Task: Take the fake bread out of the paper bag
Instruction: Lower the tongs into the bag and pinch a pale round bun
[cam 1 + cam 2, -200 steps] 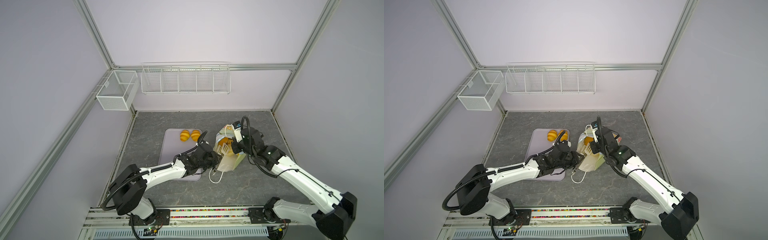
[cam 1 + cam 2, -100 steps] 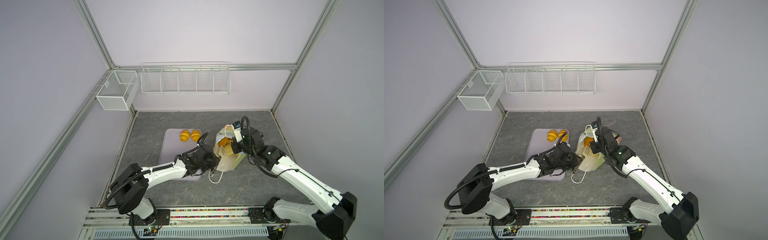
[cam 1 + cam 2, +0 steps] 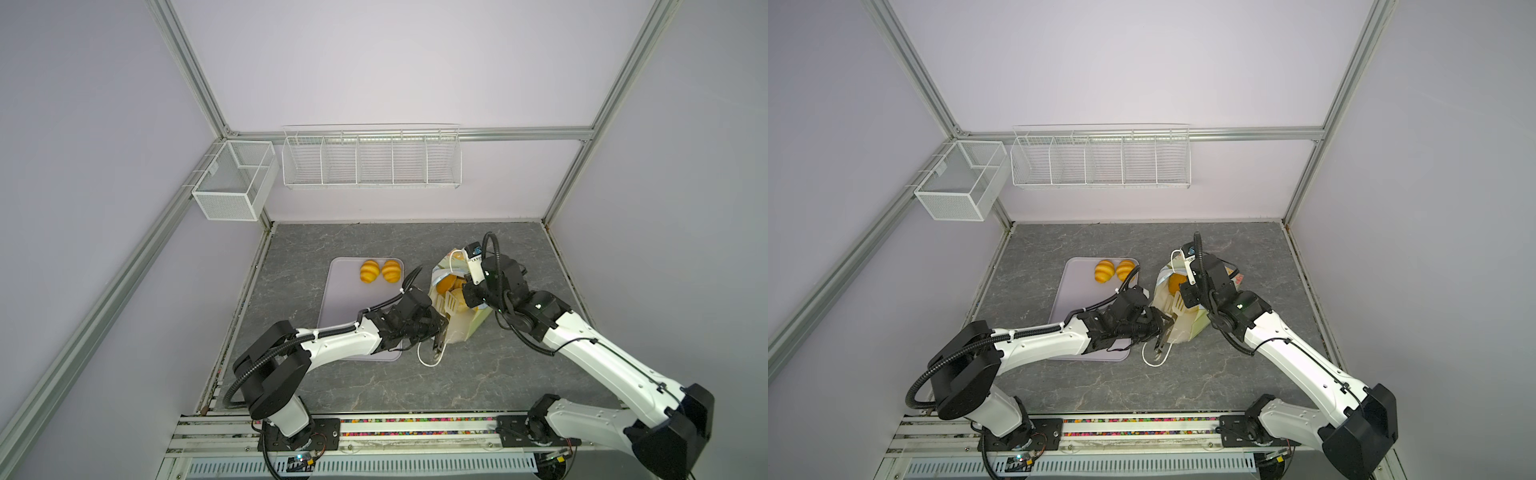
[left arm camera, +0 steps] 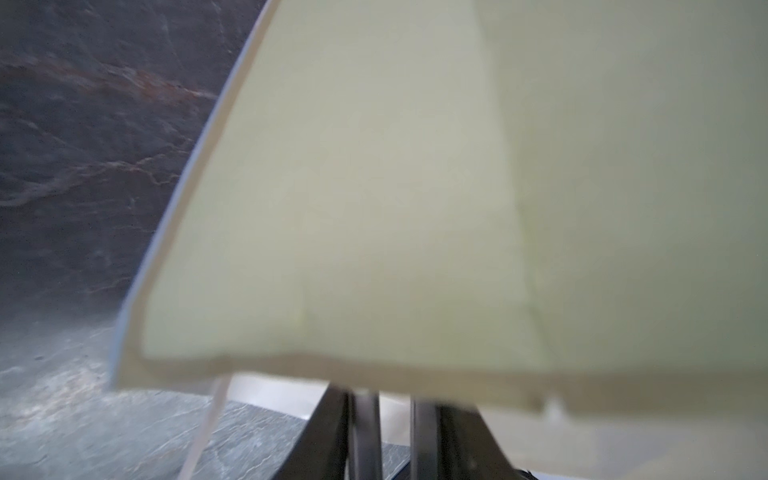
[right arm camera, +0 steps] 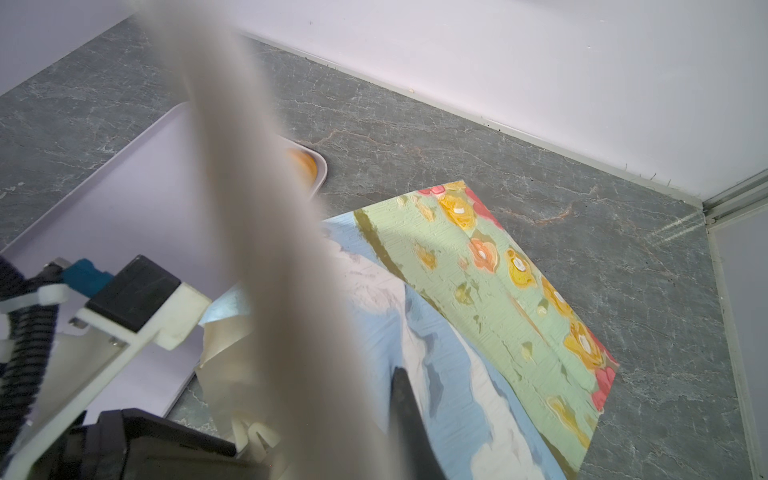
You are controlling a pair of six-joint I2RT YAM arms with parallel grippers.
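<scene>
— Grey tabletop (image 3: 374, 390): where was the fake bread (image 3: 446, 284)?
— Some inside the paper bag (image 3: 459, 330), right of centre. Right gripper (image 3: 459, 302) clamped its rim; left gripper (image 3: 438, 334) nearly closed at the near edge of its mouth, grip unclear.

A tray (image 3: 345, 307) lies left of centre on the table (image 3: 415, 386), with two buns (image 3: 369, 271) side by side at its far end. Just right of the tray sits a tilted paper bag (image 3: 457, 328) with more bread (image 3: 445, 284) inside. Behind, a wire rack (image 3: 372, 156) hangs on the back wall, with a mesh basket (image 3: 232, 183) to its left.
</scene>
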